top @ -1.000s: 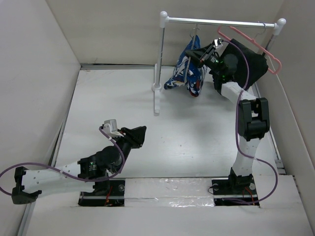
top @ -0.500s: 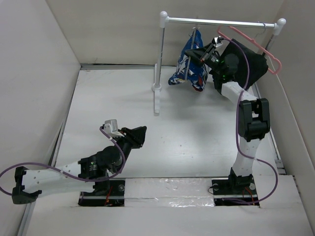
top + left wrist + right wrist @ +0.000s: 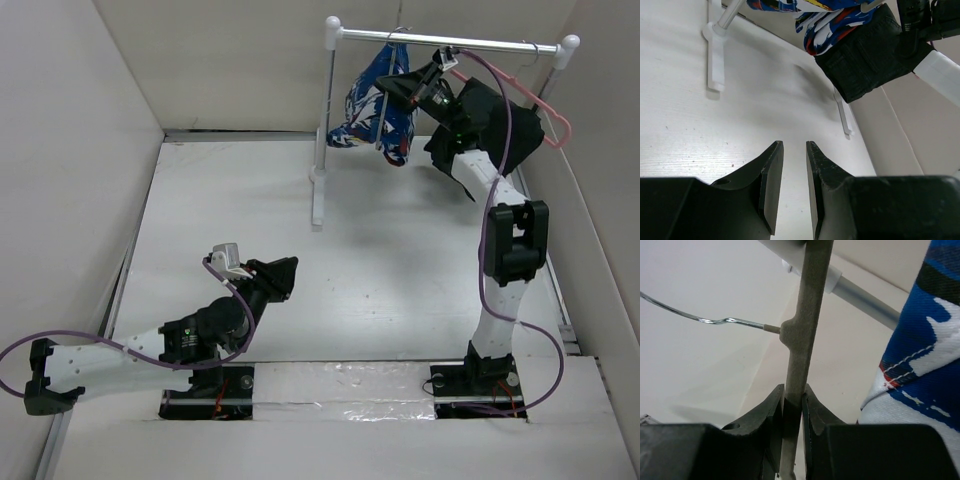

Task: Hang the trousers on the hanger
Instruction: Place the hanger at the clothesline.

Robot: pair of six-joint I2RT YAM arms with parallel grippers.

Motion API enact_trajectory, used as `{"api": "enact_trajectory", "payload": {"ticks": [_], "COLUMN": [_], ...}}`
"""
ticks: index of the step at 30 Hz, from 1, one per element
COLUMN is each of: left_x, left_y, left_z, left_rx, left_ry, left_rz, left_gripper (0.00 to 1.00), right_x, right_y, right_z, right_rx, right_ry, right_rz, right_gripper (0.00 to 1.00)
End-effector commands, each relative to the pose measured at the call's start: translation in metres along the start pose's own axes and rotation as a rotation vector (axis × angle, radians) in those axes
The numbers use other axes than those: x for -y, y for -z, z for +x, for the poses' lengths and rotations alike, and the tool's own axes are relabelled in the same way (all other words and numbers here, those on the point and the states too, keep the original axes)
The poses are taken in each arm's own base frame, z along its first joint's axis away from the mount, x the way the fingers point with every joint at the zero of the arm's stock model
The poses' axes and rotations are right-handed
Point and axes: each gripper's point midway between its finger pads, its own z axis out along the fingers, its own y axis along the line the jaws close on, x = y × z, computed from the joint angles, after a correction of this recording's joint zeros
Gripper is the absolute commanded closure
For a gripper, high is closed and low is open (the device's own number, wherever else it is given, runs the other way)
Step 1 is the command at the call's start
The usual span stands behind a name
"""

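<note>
From the top view, my right gripper (image 3: 408, 88) was way up at the back by the rail (image 3: 470, 44). The trousers (image 3: 372, 100) dangled right beside it, off the table and just under the rail, and the black cloth (image 3: 490, 115) and pink hanger (image 3: 553, 118) hung further along to the right. My left gripper (image 3: 283, 272) was held well above the table (image 3: 380, 260), well apart from all that. Left wrist view: jaws a little apart, nothing between them, just bare table underneath. Right wrist view: my fingers (image 3: 765, 415) were clamped tight on the grey bar of the hanger (image 3: 805, 305), its wire hook (image 3: 715, 320) poking out sideways and the trousers close on the right. I couldn't tell if the hook was actually over the rail. I'd say the trousers were on already and this was the hang-it-up step, so next the hook needed seating on the rail before letting go.
</note>
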Motion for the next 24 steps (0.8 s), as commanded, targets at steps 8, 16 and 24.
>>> {"api": "enact_trajectory", "payload": {"ticks": [8,16,24], "left_x": [0.009,0.013,0.009], "left_y": [0.001,-0.001,-0.004], "left_z": [-0.017,-0.017,-0.012], "left_rx": [0.029,0.022,0.029], "left_ry": [0.031,0.015,0.026], "left_rz": [0.001,-0.012,-0.047], "left_gripper": [0.78,0.77,0.78], "right_x": [-0.053,-0.052,-0.046], "right_y": [-0.001,-0.003,0.004], "right_z": [-0.020,-0.033,-0.059], "right_rx": [0.046,0.060,0.093], "right_ry": [0.177,0.156,0.117], "right_rz": [-0.194,-0.231,-0.259], "right_gripper": [0.99,0.98,0.99]}}
